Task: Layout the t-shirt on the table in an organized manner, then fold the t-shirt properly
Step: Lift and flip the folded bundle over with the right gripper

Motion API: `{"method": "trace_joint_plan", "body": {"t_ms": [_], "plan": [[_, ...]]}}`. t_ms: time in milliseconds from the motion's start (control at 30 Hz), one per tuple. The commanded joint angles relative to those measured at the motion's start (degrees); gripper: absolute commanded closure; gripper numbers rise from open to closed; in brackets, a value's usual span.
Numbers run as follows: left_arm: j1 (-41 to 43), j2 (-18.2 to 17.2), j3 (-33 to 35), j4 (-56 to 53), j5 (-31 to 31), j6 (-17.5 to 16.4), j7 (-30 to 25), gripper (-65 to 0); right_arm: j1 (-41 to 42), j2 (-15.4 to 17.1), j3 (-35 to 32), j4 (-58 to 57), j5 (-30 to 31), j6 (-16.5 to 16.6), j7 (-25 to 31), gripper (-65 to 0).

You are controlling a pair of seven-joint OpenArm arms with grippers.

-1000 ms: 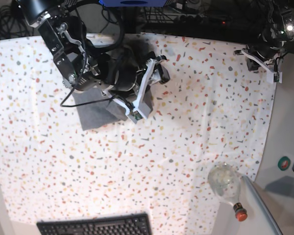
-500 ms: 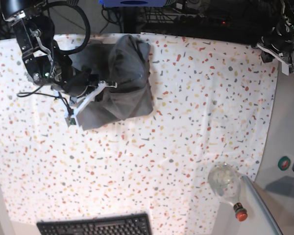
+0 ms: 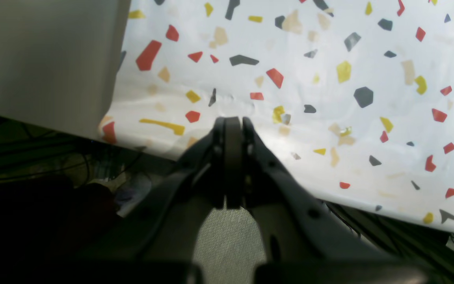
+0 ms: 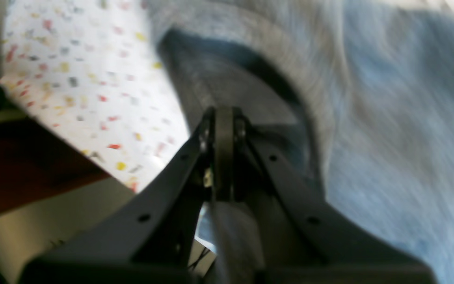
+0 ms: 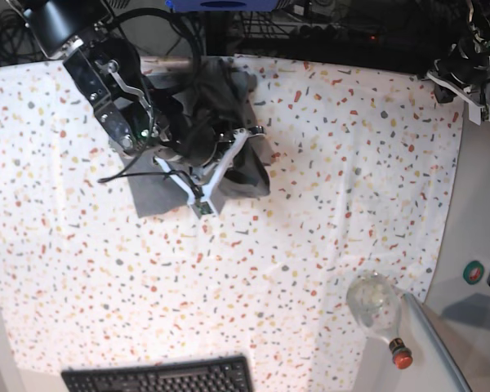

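T-shirt (image 5: 229,114) lies bunched, apparently pinched by right fingers (image 4: 224,130).

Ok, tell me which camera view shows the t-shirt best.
The base view: it shows the t-shirt from above as a bunched grey heap on the table, partly hidden by the right arm. The right wrist view gives only a blurred close-up of grey fabric around the shut right pincer. The left wrist view shows none of it.

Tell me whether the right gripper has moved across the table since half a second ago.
Yes. In the base view the right gripper has swung from the t-shirt's left edge rightward and slightly down, toward the keyboard side of the table.
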Motion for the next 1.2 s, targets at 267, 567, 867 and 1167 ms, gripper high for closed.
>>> {"method": "trace_joint_plan", "body": {"t_ms": [267,567,867,1167], "plan": [[0.16,-0.87,-0.56,0.77,-0.57,-0.32,-1.02,0.0,-3.44,7.05,0.04,11.56,0.54,-0.94,-2.05,0.0],[-0.54,-0.96,-0.30,0.77,-0.57,-0.32,-1.11,0.0,-10.56,12.94,3.12,11.48,0.54,-7.10,-2.05,0.0],[-1.42,-0.87,-0.30,0.68,-0.57,-0.32,-0.84,0.0,-7.83,8.45,-9.19,7.17,0.54,-7.01,-2.14,0.0],[-1.16,-0.96,-0.30,0.68,-0.57,-0.32,-0.84,0.0,-6.25,8.72,-12.26,11.56,0.63,-7.27,-2.40,0.0]]}}
